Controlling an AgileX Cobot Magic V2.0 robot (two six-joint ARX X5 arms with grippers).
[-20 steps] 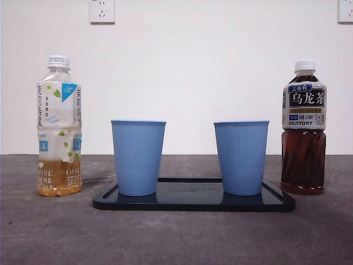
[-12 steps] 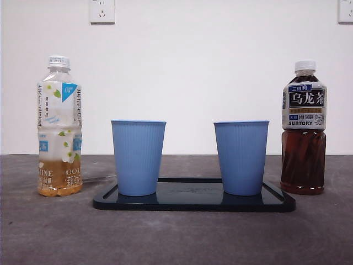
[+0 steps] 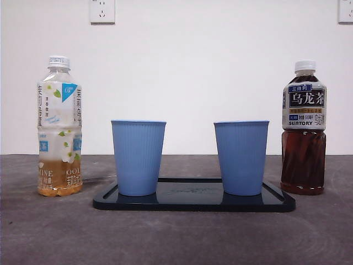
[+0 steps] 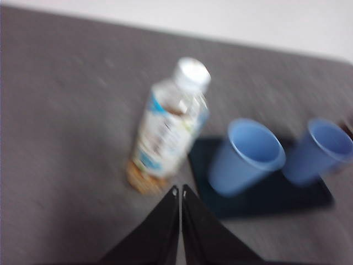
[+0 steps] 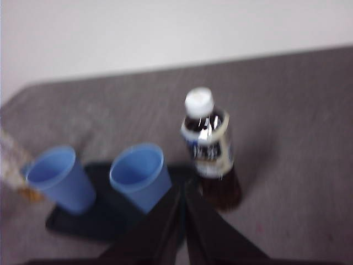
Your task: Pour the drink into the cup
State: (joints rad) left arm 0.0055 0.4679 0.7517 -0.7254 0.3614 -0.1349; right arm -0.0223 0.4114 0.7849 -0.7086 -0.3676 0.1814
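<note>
Two blue ribbed cups (image 3: 138, 157) (image 3: 241, 157) stand upright on a black tray (image 3: 193, 201). At the far left stands a capped bottle of pale tea (image 3: 59, 127), about a quarter full. A capped bottle of dark oolong tea (image 3: 304, 128) stands at the far right. Neither arm shows in the front view. My left gripper (image 4: 180, 192) is shut and hovers above the table, short of the pale bottle (image 4: 170, 127). High above the table, my right gripper (image 5: 182, 189) is also shut, with the dark bottle (image 5: 210, 149) just beyond its tips. Both wrist views are blurred.
A white wall with two sockets (image 3: 102, 10) rises behind the grey table (image 3: 176, 237). Both cups (image 4: 246, 155) (image 5: 139, 174) show empty from above.
</note>
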